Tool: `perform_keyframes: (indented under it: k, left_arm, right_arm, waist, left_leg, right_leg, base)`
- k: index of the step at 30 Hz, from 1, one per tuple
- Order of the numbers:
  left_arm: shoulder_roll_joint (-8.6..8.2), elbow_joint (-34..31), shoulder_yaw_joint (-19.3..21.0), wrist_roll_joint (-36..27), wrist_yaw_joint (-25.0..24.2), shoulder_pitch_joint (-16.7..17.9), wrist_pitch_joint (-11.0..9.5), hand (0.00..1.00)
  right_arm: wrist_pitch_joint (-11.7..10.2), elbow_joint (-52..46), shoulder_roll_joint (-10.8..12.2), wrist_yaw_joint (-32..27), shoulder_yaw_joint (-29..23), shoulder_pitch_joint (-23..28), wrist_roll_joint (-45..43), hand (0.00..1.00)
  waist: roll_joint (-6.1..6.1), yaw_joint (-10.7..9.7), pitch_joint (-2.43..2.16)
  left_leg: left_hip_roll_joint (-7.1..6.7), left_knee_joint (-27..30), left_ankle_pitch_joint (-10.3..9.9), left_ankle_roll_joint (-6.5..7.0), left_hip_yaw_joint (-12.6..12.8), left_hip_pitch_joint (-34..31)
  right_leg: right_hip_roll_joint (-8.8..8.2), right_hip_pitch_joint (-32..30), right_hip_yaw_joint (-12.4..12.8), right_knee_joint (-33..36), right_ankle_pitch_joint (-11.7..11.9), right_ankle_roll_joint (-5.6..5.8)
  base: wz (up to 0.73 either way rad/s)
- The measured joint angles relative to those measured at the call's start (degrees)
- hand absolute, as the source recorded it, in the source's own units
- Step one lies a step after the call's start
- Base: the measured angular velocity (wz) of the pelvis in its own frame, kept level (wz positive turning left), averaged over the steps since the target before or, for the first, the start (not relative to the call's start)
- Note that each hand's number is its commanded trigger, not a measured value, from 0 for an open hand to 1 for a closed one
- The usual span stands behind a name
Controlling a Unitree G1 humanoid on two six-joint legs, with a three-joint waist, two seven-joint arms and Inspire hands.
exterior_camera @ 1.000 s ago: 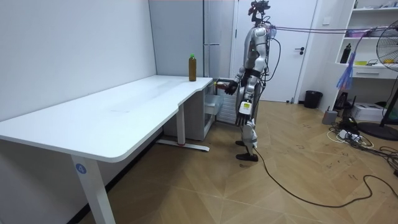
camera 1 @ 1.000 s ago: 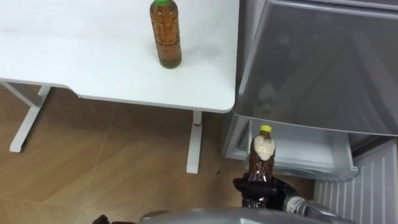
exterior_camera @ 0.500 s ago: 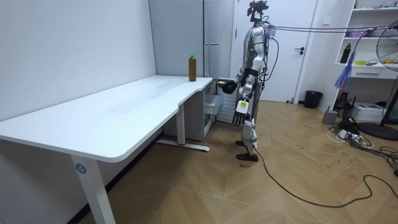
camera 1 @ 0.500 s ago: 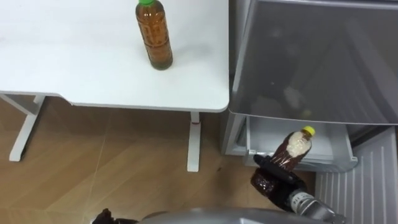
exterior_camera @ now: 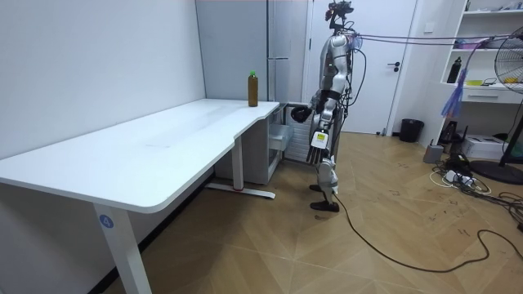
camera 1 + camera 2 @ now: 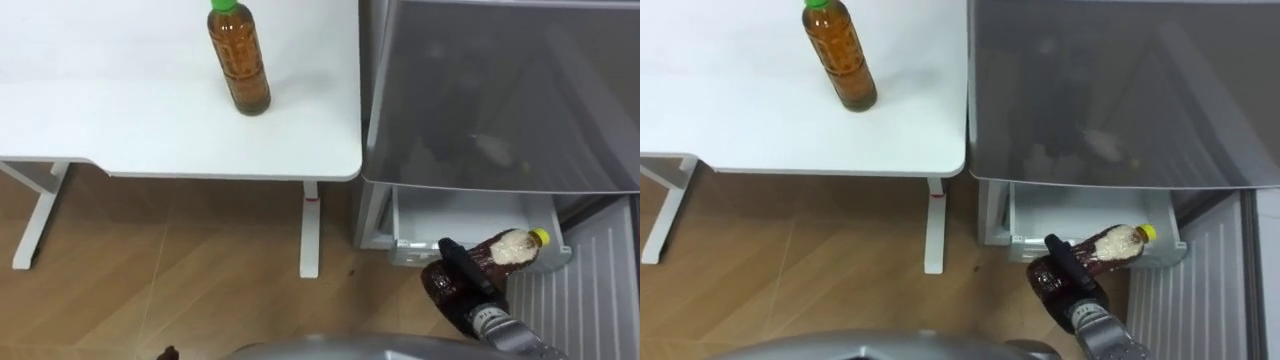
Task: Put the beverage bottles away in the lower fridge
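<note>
the robot's right hand (image 6: pixel 468 282), at the lower right of the left eye view, has its dark fingers curled tight round the lower body of a dark brown plastic drink bottle with a yellow cap and pale label (image 6: pixel 512 249). the bottle lies tipped almost flat, its cap pointing to the frame's right, at the front edge of the open white drawer (image 6: pixel 450 212) at the bottom of the grey fridge (image 6: pixel 500 100). a second, amber drink bottle with a green cap (image 6: pixel 238 62) stands upright on the white table (image 6: pixel 120 120) at the upper left, well apart from the hand. in the room view the robot stands upright on the wooden floor (image 5: pixel 270 245) facing the fridge, beside the table's far end, its left hand (image 5: pixel 317 149) hanging at its thigh.
</note>
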Motion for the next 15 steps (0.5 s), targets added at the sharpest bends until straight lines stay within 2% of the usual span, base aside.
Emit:
perform_keyframes:
  k: [8, 15]
  left_arm:
    - [-0.09, 1.2, 0.0, 0.8, 0.0, 0.2, 1.0, 0.0]
    - [-0.35, 1.5, 0.1, 2.7, -0.4, 1.0, 1.8, 0.0]
  right_arm:
    - [-2.0, 0.0, 0.2, -2.3, 0.0, -0.1, 5.6, 1.0]
    - [-2.2, 0.3, 0.2, -2.9, 0.0, -0.1, 9.8, 1.0]
  waist:
    - [0.49, 0.1, 0.22]
    - [0.39, 1.0, 0.15]
  left_leg:
    - [0.02, -0.1, 0.0, -0.04, 0.0, -0.7]
    - [-0.03, 0.1, 0.0, -0.04, 0.0, -0.7]
  right_leg:
    - [-0.04, -0.9, 0.0, 0.8, 0.0, -0.01]
    - [-0.06, -0.9, 0.1, 0.9, 0.0, 0.0]
  base:
    - [0.0]
    - [0.0]
